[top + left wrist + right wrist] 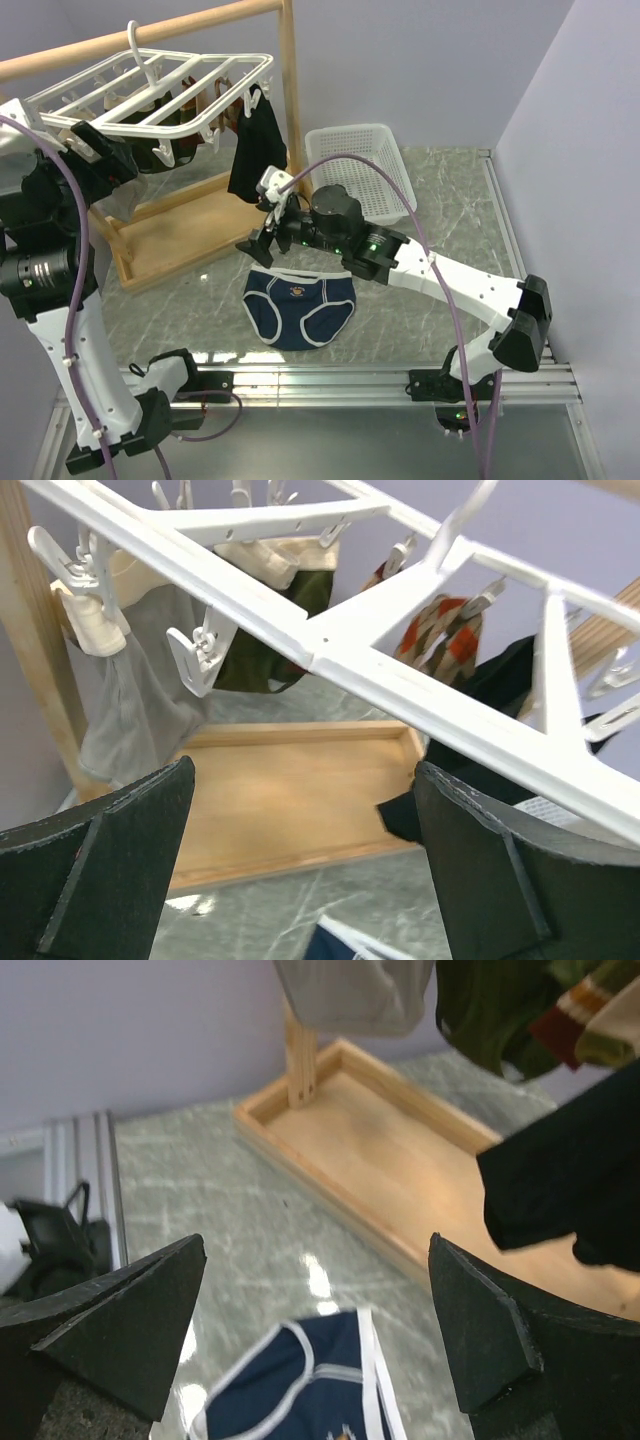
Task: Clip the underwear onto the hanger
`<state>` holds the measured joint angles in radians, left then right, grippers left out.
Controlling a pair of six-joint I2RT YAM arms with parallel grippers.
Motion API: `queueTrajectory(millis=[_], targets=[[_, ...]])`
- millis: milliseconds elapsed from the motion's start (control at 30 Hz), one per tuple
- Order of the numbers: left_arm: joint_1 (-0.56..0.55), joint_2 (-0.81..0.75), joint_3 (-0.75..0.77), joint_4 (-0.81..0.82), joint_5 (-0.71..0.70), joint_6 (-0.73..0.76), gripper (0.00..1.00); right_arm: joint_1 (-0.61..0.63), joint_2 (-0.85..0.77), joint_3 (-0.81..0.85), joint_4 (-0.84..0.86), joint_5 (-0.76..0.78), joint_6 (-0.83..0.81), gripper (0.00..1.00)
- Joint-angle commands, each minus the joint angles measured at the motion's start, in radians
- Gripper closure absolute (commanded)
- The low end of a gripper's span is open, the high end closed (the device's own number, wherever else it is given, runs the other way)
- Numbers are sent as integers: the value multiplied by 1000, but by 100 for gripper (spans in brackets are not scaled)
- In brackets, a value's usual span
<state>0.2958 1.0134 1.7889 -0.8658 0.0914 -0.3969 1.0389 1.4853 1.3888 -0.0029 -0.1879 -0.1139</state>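
The navy underwear (298, 305) with white trim lies flat on the marble table, near the front edge. It also shows low in the right wrist view (310, 1380), and one corner of the underwear (345, 945) shows in the left wrist view. My right gripper (268, 225) hovers open well above and behind its waistband, with nothing between its jaws (318, 1250). The white grid hanger (150, 95) hangs from the wooden rail at upper left. My left gripper (105, 150) is raised just under the hanger's near edge (400, 640) and stands open and empty (305, 770).
A black garment (255, 150) dangles from a clip at the hanger's right corner, and several other clothes hang further back. The wooden stand's tray base (170, 235) sits below. A white basket (365, 165) stands at the back right. An aluminium rail (400, 380) runs along the front.
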Motion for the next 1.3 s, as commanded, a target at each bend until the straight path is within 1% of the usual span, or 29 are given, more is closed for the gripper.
queueTrajectory(millis=[0, 33, 133, 233, 267, 300, 367, 400, 467, 500, 567, 633, 700, 833, 967, 1033, 1067, 1133, 1267], targets=[[9, 33, 32, -9, 22, 113, 3, 3, 24, 85, 124, -5, 60, 0], [14, 40, 36, -4, 21, 122, 3, 1, 36, 99, 119, -18, 63, 0], [55, 53, 40, -2, 74, 151, 4, 7, 101, 165, 100, -79, 69, 0], [136, 63, 58, -10, 145, 179, 6, 13, 133, 196, 135, -61, 111, 1], [161, 71, 64, -22, 201, 194, 7, 13, 141, 199, 145, -56, 112, 2], [217, 76, 79, -33, 229, 204, 8, 18, 148, 200, 159, -53, 112, 2], [276, 97, 90, -48, 290, 228, 9, 26, 168, 208, 168, -30, 143, 2], [351, 108, 96, -64, 370, 237, 11, 27, 176, 210, 181, -22, 149, 2], [445, 140, 102, -64, 486, 259, 14, 38, 197, 226, 185, -5, 149, 2], [527, 155, 107, -62, 599, 262, 17, 39, 205, 234, 184, -5, 152, 2], [587, 207, 135, -71, 671, 280, 20, 44, 223, 256, 187, -2, 155, 2], [602, 232, 161, -76, 738, 300, 23, 47, 240, 271, 190, 2, 155, 2], [605, 228, 156, -55, 763, 319, 24, 47, 250, 289, 196, 7, 158, 2], [605, 182, 80, 65, 817, 314, 25, 49, 289, 331, 207, 11, 166, 2], [605, 188, 66, 83, 872, 313, 26, 47, 325, 377, 216, 16, 180, 2], [605, 188, 38, 118, 880, 297, 27, 49, 345, 394, 221, 25, 189, 3], [605, 183, 23, 175, 889, 268, 27, 49, 349, 409, 222, 28, 192, 3], [600, 175, -23, 224, 904, 241, 30, 49, 365, 430, 225, 47, 203, 2], [569, 182, -40, 269, 877, 221, 36, 50, 385, 457, 241, 68, 212, 3]])
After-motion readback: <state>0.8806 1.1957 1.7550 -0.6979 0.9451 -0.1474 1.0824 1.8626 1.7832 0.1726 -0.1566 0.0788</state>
